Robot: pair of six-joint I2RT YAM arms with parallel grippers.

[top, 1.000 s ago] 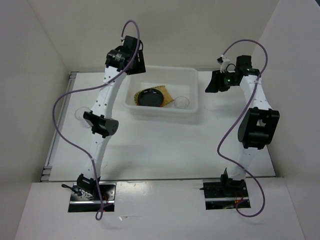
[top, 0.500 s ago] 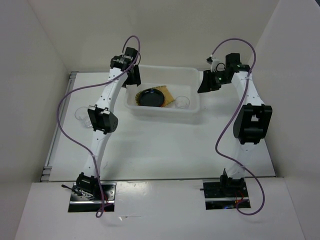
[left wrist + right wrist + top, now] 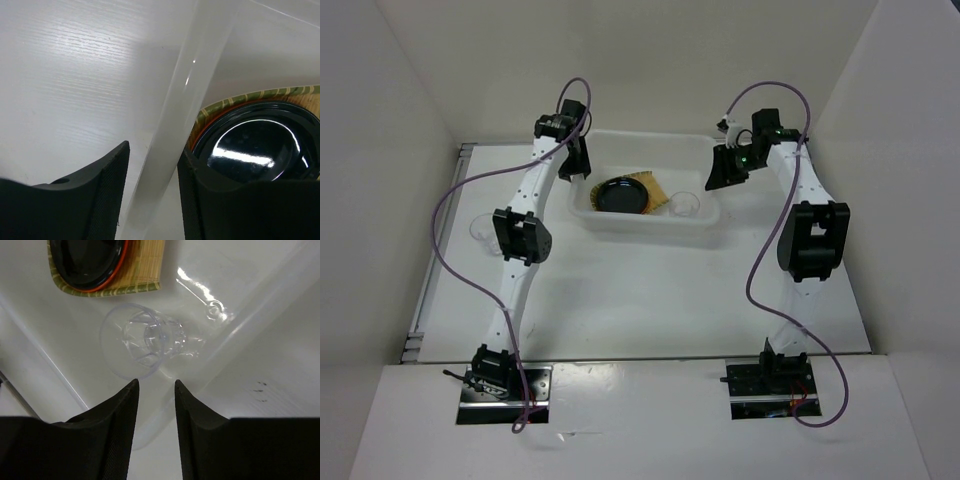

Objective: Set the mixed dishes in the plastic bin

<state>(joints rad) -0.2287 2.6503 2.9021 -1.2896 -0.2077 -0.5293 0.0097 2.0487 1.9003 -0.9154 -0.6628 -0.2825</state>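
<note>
Far side of desk (image 3: 650, 290): plastic bin (image 3: 645, 226). L tool (image 3: 152, 150) astride bin's left wall, jaws apart, gap beside wall. R tool (image 3: 155, 382) astride right wall, jaws narrow; grip cannot tell. Inside bin: bamboo tray (image 3: 145, 262) w/ black plate (image 3: 620, 195) on it, clear cup (image 3: 142, 340) just ahead of R tool.

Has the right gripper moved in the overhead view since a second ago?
Yes. The right gripper has moved left, from clear of the large translucent white plastic bin's right end to over its right rim.
</note>
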